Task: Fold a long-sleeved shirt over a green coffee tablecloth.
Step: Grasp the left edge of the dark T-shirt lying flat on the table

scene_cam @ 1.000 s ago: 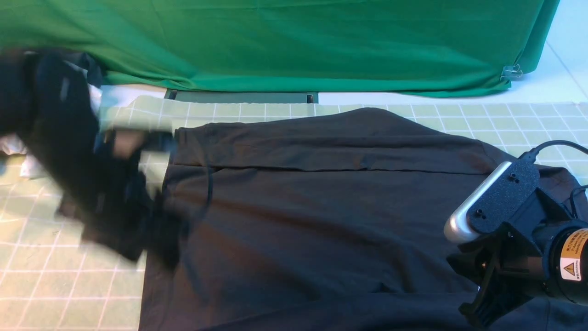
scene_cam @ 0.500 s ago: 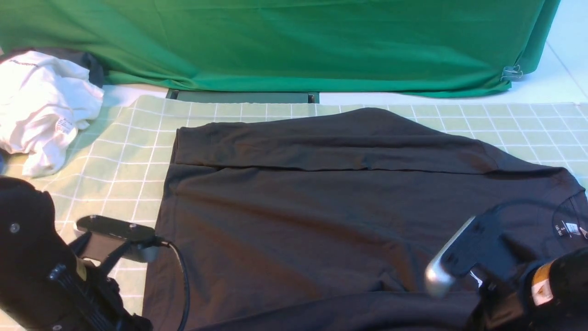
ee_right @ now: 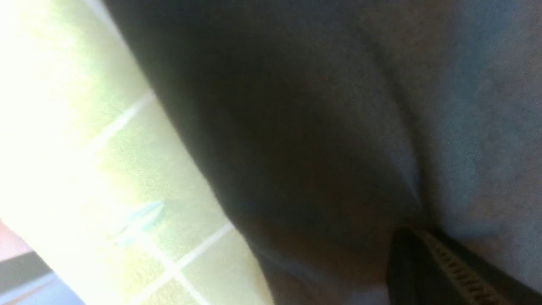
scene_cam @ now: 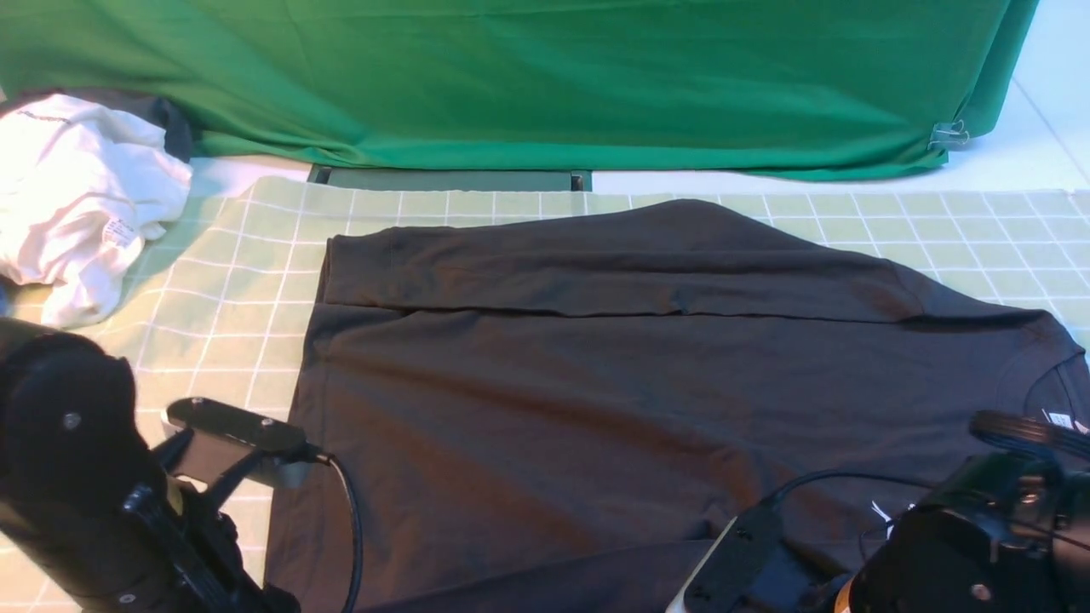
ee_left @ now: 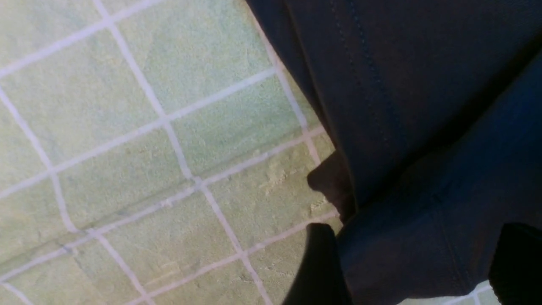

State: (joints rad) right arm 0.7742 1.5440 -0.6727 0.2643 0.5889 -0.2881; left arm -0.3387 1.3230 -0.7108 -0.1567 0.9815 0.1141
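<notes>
The long-sleeved shirt [scene_cam: 613, 383], black with a small white print, lies spread over the green coffee tablecloth [scene_cam: 221, 289], a pale mint cloth with a white grid. One sleeve is folded across its far side, and the white neck label [scene_cam: 1060, 419] shows at the right. My left gripper [ee_left: 417, 237] is at the shirt's near left corner. It is open, its fingers [ee_left: 317, 267] wide apart with a hemmed fold of shirt [ee_left: 402, 127] lying between them. At the near right edge my right gripper [ee_right: 419, 237] is shut on a pucker of the shirt [ee_right: 317, 148].
A crumpled white garment [scene_cam: 77, 196] lies at the far left. A deep green cloth [scene_cam: 511, 77] hangs across the back, held by a metal clip [scene_cam: 947, 134] at the right. Both arms [scene_cam: 85, 494] [scene_cam: 979, 545] fill the near corners.
My left arm has swung from the far left down to the shirt's near left corner and its jaws have widened. My right arm has dropped toward the near edge and its jaws have shut.
</notes>
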